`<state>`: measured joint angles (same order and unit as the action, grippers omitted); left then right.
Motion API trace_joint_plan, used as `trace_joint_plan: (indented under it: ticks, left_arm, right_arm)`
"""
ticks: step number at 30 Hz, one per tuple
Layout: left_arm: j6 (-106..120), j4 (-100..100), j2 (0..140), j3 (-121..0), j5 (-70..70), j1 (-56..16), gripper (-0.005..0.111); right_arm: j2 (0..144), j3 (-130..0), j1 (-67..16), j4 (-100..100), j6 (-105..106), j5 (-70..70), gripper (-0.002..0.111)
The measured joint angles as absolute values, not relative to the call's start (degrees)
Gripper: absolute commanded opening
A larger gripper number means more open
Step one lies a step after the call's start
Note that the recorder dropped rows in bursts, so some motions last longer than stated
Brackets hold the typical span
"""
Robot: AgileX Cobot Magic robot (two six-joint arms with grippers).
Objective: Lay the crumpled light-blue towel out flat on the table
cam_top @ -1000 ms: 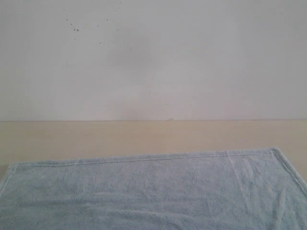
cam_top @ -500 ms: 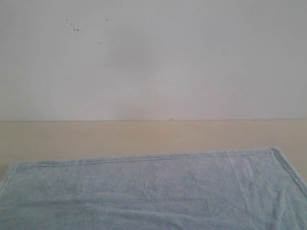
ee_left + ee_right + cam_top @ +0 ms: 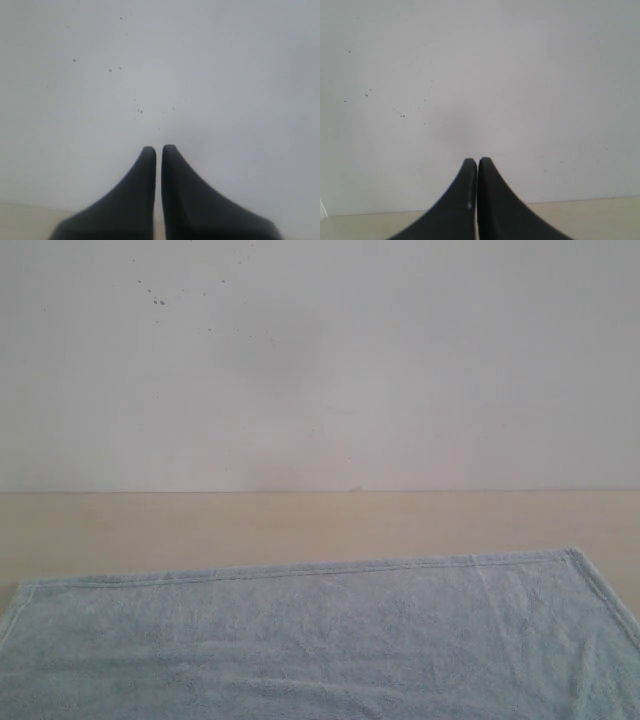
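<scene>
The pale light-blue towel [image 3: 320, 640] lies spread flat on the beige table [image 3: 300, 525], filling the near part of the exterior view; its hemmed far edge runs straight from left to right. Neither gripper shows in the exterior view. In the left wrist view my left gripper [image 3: 159, 148] is shut with nothing between its dark fingers, facing the white wall. The right wrist view shows my right gripper [image 3: 478, 160] likewise shut and empty, raised above the table. The towel is out of both wrist views.
A white wall [image 3: 320, 360] with a few dark specks rises behind the table's far edge. A bare strip of table runs between the towel's far hem and the wall.
</scene>
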<state>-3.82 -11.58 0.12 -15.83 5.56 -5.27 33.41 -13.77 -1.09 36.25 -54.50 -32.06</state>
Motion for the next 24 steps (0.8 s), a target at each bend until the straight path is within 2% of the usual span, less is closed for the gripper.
trace_joint_plan:
  ticks: [24]
  left_arm:
    - [-3.8, -11.2, 0.1, -5.6, 5.1, -5.3, 0.004]
  right_arm:
    - [29.6, -13.8, -0.7, 36.3, -54.5, -32.1, 0.000]
